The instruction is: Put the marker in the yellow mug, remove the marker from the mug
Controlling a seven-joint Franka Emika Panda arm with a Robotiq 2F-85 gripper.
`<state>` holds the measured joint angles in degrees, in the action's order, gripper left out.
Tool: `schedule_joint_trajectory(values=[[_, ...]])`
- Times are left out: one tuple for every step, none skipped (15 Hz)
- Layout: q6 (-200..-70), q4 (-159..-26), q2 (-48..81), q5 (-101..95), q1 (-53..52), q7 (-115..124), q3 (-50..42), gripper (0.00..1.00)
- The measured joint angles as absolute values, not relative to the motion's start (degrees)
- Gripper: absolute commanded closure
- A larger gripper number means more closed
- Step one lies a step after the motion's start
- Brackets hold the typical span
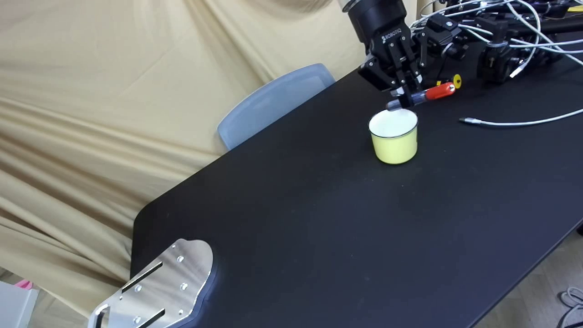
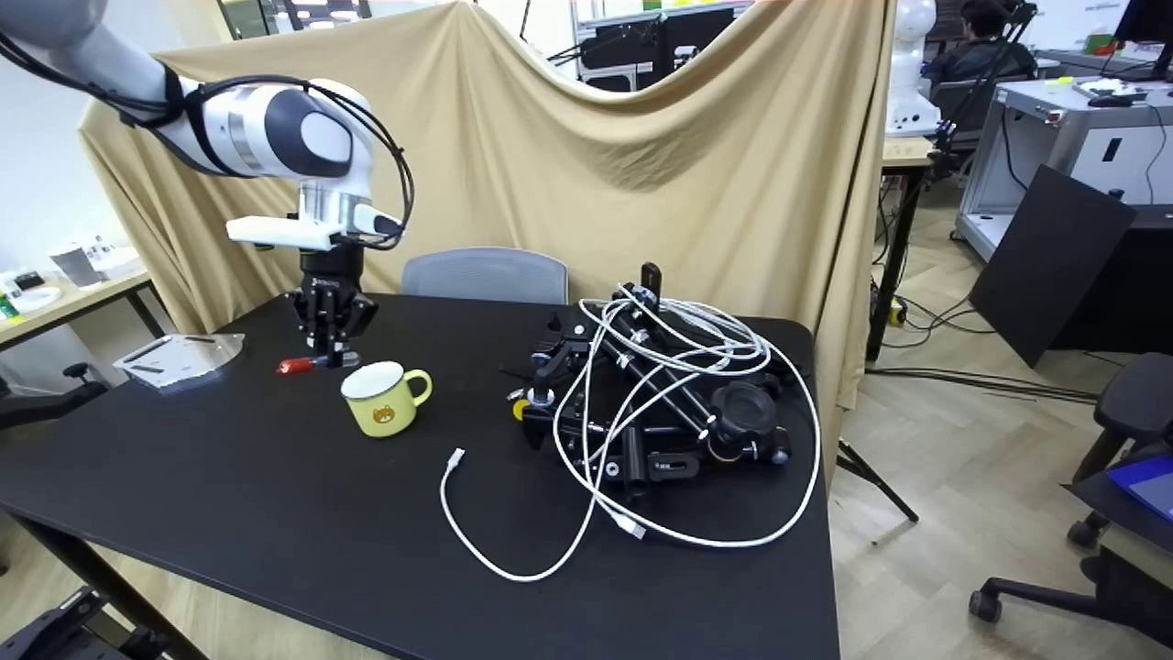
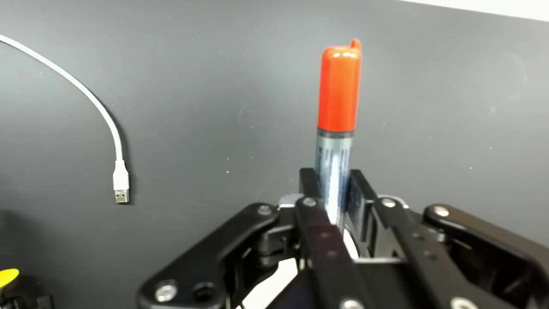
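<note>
The yellow mug (image 1: 395,148) stands upright on the black table. It shows in an exterior view with its bear print and its handle pointing away from my gripper (image 2: 383,410). My gripper (image 1: 408,96) is shut on the marker (image 1: 438,91), gripping its dark blue body, in both exterior views. The marker lies nearly level, just above and beside the mug's rim; I cannot tell whether its dark end is over the opening. In the wrist view the marker's red-orange cap (image 3: 339,94) points up the picture between the fingers (image 3: 333,178). Only white parts of the mug (image 3: 274,281) show behind them.
A black metal assembly (image 2: 632,403) with coiled white cables (image 2: 733,543) lies on the table beyond the mug's handle side. A loose cable end (image 3: 121,182) lies near the mug. A metal plate (image 1: 168,282) is at the far table end. A chair (image 1: 278,98) stands behind the table.
</note>
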<state>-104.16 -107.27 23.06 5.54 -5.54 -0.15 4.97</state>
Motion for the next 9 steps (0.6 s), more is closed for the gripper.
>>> schedule_joint_trajectory(values=[[-103.25, -106.17, 24.17, 5.76, -5.52, -0.18, 4.97, 0.95], [-102.56, -105.19, 25.22, 5.83, -5.5, -0.18, 4.97, 0.95], [-102.11, -104.3, 26.21, 5.85, -5.48, -0.18, 4.96, 0.95], [-101.67, -103.53, 27.05, 5.85, -5.46, -0.21, 4.94, 0.95], [-101.4, -102.86, 27.82, 5.85, -5.43, -0.28, 4.91, 0.95], [-101.36, -102.39, 28.5, 5.85, -5.38, -0.41, 4.88, 0.95], [-101.35, -101.94, 29.15, 5.85, -5.27, -0.62, 4.87, 0.95], [-101.35, -101.58, 29.75, 5.85, -5.16, -0.9, 4.85, 0.95], [-101.35, -101.27, 30.34, 5.87, -5.02, -1.21, 4.84, 0.95]])
